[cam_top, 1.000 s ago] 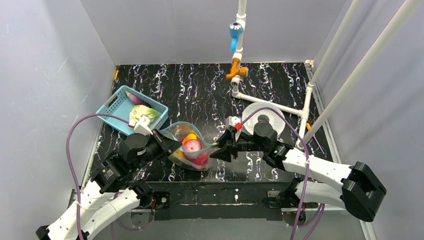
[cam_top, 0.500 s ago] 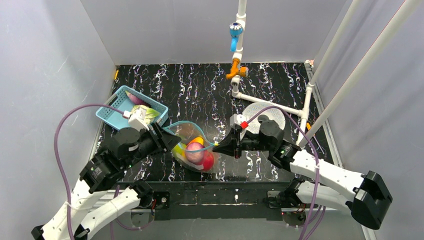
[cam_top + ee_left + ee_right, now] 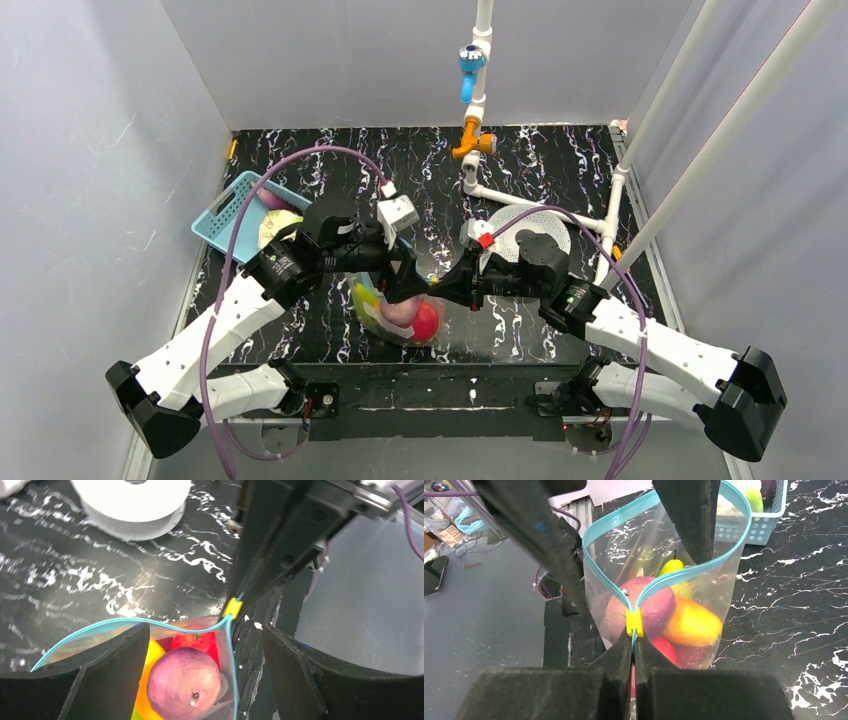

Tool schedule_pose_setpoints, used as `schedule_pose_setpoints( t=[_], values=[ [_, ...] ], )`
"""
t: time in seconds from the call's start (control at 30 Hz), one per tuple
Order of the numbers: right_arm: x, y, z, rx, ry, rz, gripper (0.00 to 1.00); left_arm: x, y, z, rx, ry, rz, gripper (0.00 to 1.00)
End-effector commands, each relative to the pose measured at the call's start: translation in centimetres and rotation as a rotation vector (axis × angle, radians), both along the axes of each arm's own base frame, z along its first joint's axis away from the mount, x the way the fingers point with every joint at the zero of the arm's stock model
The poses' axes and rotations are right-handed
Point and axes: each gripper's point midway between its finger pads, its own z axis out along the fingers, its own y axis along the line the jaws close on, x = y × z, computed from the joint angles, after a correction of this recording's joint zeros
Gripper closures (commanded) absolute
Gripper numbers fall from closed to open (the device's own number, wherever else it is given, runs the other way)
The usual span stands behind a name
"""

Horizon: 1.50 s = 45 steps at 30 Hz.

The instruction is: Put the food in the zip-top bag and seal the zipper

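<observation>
Between the flat, matte black fingers of the right gripper [image 3: 634, 640], pressed tight together, is pinched the zipper [image 3: 610, 524], a thin, smooth teal-blue strip. The grip sits just below a small yellow slider [image 3: 634, 621], a blocky clip on the strip. Past the slider the strip splits into two bands that curve apart into a rounded loop, so the mouth of the zip-top bag [image 3: 388, 318] stands open. Its clear film is glossy and creased, and the food [image 3: 184, 677] shows through it: a rounded, dull purple piece on top, a shiny red apple [image 3: 194, 641] behind it, and a smooth yellow-orange piece [image 3: 691, 625] beside them.

The left gripper [image 3: 202, 665] hangs over the bag from the left with its broad, wedge-shaped black jaws spread wide, holding nothing. One finger overlaps the bag's mouth and the other stands outside it; whether either touches the film I cannot tell.

The bag rests near the front middle of the table [image 3: 400, 170], a black slab veined with white like marble. At the far left lies a blue basket [image 3: 228, 205] of lattice plastic with pale and green pieces in it. Right of centre, just behind the right arm, is a white round disc [image 3: 512, 220] with a finely ribbed rim. White pipes [image 3: 480, 60] stand at the far side.
</observation>
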Motion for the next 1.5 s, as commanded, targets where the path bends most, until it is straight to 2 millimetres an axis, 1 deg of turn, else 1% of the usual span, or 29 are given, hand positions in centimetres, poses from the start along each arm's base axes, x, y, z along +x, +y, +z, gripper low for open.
schedule_pose_setpoints(
  t=[0.0, 0.17, 0.23, 0.3, 0.37, 0.43, 0.5, 0.7, 0.77, 0.83, 0.97, 1.0, 1.07, 1.1, 1.17, 1.23, 1.27, 1.3, 1.33, 1.47],
  values=[
    [0.5, -0.2, 2.1, 0.056, -0.042, -0.03, 0.99, -2.4, -2.3, 4.0, -0.18, -0.264, -0.317, 0.17],
    [0.4, -0.4, 2.1, 0.051, -0.038, -0.034, 0.99, -3.8, -2.5, 1.6, -0.119, -0.135, -0.415, 0.2],
    [0.3, -0.5, 2.1, 0.054, -0.039, -0.034, 0.99, -3.8, -2.3, 0.8, -0.101, -0.12, -0.412, 0.23],
    [0.2, -0.4, 2.2, 0.059, -0.039, -0.029, 0.99, -3.3, -2.1, 0.2, -0.082, -0.144, -0.386, 0.23],
    [0.0, -0.3, 2.0, 0.057, -0.031, -0.012, 0.99, -3.0, -2.2, 0.6, -0.098, -0.18, -0.378, 0.22],
    [-0.2, -0.2, 2.1, 0.056, -0.021, 0.001, 0.99, -3.0, -2.5, 1.0, -0.114, -0.179, -0.385, 0.23],
    [-0.2, -0.2, 2.3, 0.057, -0.02, 0.0, 0.99, -2.9, -2.4, 0.7, -0.079, -0.16, -0.391, 0.29],
    [-0.2, -0.5, 2.3, 0.061, -0.029, -0.011, 0.99, -3.8, -0.8, -2.5, 0.049, -0.045, -0.402, 0.49],
    [-0.3, -0.6, 2.5, 0.065, -0.032, -0.011, 0.99, -3.8, -0.2, -3.2, 0.078, -0.046, -0.377, 0.57],
    [-0.4, -0.6, 2.6, 0.068, -0.033, -0.006, 0.99, -3.5, 0.3, -3.3, 0.083, -0.076, -0.343, 0.62],
    [-0.8, -0.4, 2.3, 0.062, -0.035, 0.027, 0.99, -3.0, 0.9, -2.5, 0.059, -0.143, -0.28, 0.79],
    [-1.0, -0.4, 2.2, 0.06, -0.036, 0.044, 0.97, -2.9, 0.9, -2.4, 0.053, -0.15, -0.267, 0.87],
    [-1.6, -0.2, 2.1, 0.059, -0.032, 0.081, 0.81, -2.6, 1.0, -2.3, 0.048, -0.166, -0.249, 0.98],
    [-1.8, -0.2, 2.1, 0.062, -0.029, 0.095, 0.76, -2.6, 1.0, -2.5, 0.053, -0.166, -0.244, 1.0],
    [-2.1, -0.3, 2.5, 0.085, -0.035, 0.107, 0.69, -2.4, 1.2, -2.9, 0.068, -0.165, -0.231, 1.0],
    [-2.1, -0.4, 2.5, 0.103, -0.037, 0.091, 0.64, -2.3, 1.4, -3.0, 0.073, -0.168, -0.223, 1.0],
    [-1.9, -0.5, 2.2, 0.102, -0.036, 0.08, 0.63, -2.4, 1.5, -3.0, 0.073, -0.169, -0.221, 1.0],
    [-1.8, -0.5, 2.1, 0.102, -0.036, 0.073, 0.64, -2.4, 1.5, -2.9, 0.069, -0.172, -0.221, 1.0],
    [-1.8, -0.5, 1.9, 0.099, -0.034, 0.072, 0.66, -2.5, 1.6, -2.8, 0.067, -0.175, -0.221, 1.0],
    [-1.9, -0.4, 1.9, 0.089, -0.032, 0.092, 0.81, -2.7, 1.7, -2.1, 0.055, -0.185, -0.216, 1.0]
  ],
)
